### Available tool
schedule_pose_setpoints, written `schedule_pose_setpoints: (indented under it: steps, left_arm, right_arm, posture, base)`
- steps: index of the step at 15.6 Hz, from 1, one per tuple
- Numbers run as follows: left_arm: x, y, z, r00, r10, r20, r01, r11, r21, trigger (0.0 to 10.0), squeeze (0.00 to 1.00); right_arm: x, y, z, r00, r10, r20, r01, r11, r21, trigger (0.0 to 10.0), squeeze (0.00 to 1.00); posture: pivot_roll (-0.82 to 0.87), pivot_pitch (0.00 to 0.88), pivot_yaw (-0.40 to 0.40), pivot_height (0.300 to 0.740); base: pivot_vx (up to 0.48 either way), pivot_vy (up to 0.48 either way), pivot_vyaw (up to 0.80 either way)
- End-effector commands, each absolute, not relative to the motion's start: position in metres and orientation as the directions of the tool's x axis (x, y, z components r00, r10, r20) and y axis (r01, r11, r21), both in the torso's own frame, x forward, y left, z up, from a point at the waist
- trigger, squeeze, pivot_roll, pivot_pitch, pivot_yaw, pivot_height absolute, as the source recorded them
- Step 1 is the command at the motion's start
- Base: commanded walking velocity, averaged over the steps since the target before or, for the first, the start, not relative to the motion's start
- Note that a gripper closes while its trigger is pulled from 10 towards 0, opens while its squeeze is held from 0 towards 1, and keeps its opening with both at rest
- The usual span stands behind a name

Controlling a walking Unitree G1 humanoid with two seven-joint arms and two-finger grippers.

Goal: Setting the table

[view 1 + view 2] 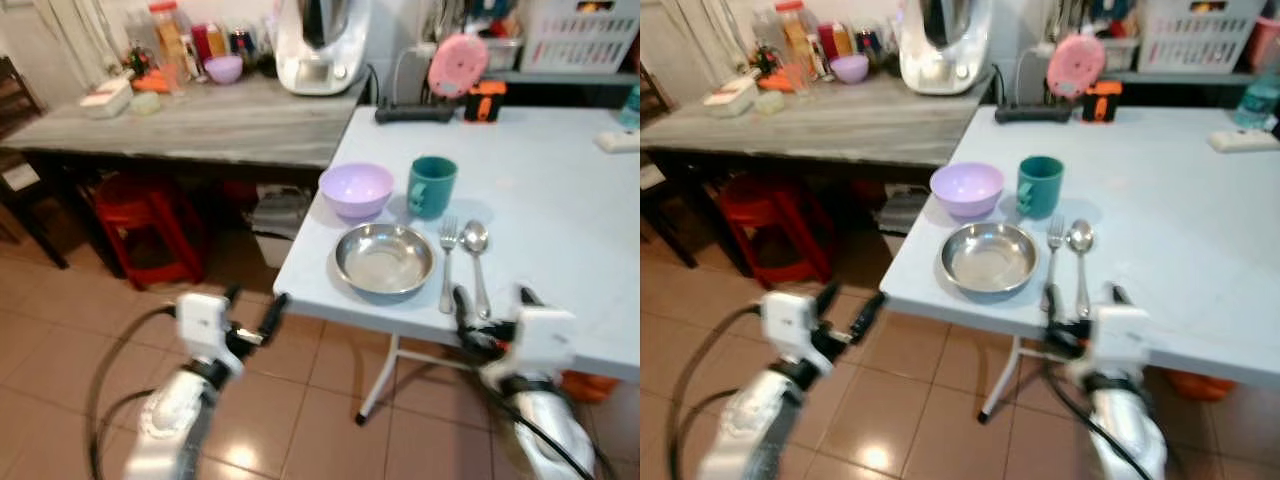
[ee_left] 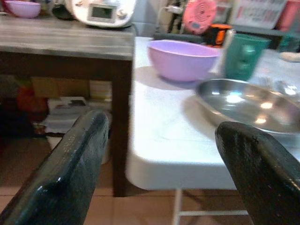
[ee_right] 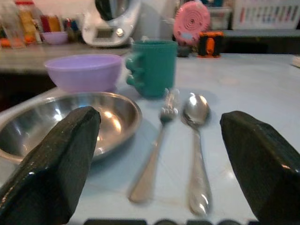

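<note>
A steel bowl (image 1: 385, 260) sits near the front edge of the pale blue table (image 1: 560, 210). Behind it stand a lilac bowl (image 1: 356, 190) and a teal mug (image 1: 432, 186). A fork (image 1: 447, 262) and a spoon (image 1: 477, 258) lie side by side to the right of the steel bowl. My right gripper (image 1: 493, 300) is open and empty at the table's front edge, just short of the fork (image 3: 154, 159) and spoon (image 3: 197, 140). My left gripper (image 1: 254, 304) is open and empty over the floor, left of the table corner (image 2: 154, 164).
A grey counter (image 1: 200, 125) to the left carries a white kitchen machine (image 1: 320, 45), bottles and a small purple bowl (image 1: 223, 68). A red stool (image 1: 145, 215) stands beneath it. A black power strip (image 1: 413, 113) and a pink round object (image 1: 458, 63) sit at the table's back.
</note>
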State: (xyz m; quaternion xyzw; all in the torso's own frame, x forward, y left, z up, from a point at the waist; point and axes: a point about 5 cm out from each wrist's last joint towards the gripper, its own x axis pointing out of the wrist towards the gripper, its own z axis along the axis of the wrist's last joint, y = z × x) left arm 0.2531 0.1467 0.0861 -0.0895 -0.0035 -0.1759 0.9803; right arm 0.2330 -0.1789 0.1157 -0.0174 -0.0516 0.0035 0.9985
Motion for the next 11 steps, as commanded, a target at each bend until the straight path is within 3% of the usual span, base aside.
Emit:
schedule_pose_setpoints:
  steps: [1, 3, 6, 11]
  left_arm:
    - [0.2547, 0.1433, 0.0917, 0.934, -0.353, 0.059, 0.358, 0.917, -0.178, 10.0, 0.0]
    - [0.2548, 0.1431, 0.0918, 0.933, -0.354, 0.058, 0.359, 0.916, -0.18, 10.0, 0.0]
    - [0.2553, 0.1439, 0.091, 0.932, -0.357, 0.054, 0.361, 0.916, -0.175, 10.0, 0.0]
    - [0.2523, 0.1445, 0.086, 0.93, -0.366, 0.026, 0.365, 0.913, -0.184, 10.0, 0.0]
  right_arm:
    - [0.2315, -0.184, 0.1203, 0.993, -0.004, 0.122, 0.01, 0.999, -0.044, 10.0, 0.0]
    - [0.2318, -0.1841, 0.1205, 0.993, -0.004, 0.118, 0.011, 0.998, -0.06, 10.0, 0.0]
    - [0.2319, -0.1824, 0.1202, 0.993, -0.001, 0.121, 0.007, 0.999, -0.05, 10.0, 0.0]
    - [0.2312, -0.1839, 0.1173, 0.994, -0.016, 0.107, 0.018, 1.0, -0.025, 10.0, 0.0]
  posture:
    - [-0.04, 0.0, 0.092, 0.74]
    - [-0.04, 0.0, 0.093, 0.74]
    - [-0.04, 0.0, 0.096, 0.74]
    - [-0.04, 0.0, 0.097, 0.74]
  base:
    - [0.364, 0.0, 0.0]
    - [0.362, 0.0, 0.0]
    - [0.355, 0.0, 0.72]
    - [0.274, 0.0, 0.0]
